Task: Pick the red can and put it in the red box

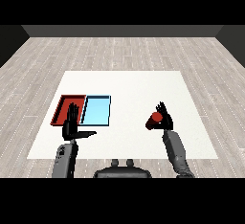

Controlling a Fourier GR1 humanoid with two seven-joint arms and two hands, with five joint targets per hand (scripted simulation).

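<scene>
The right hand (164, 117) curls round the small round red can (156, 118), at four o'clock on the white table (143, 86). The left hand (72, 126), fingers straight and thumb spread wide, sits at eight o'clock over the flat red tray (62, 107), which touches the light blue tray (97, 110).

The red can (155, 118) sits in curled fingers, well right of the red tray (61, 107) lying flat.
</scene>
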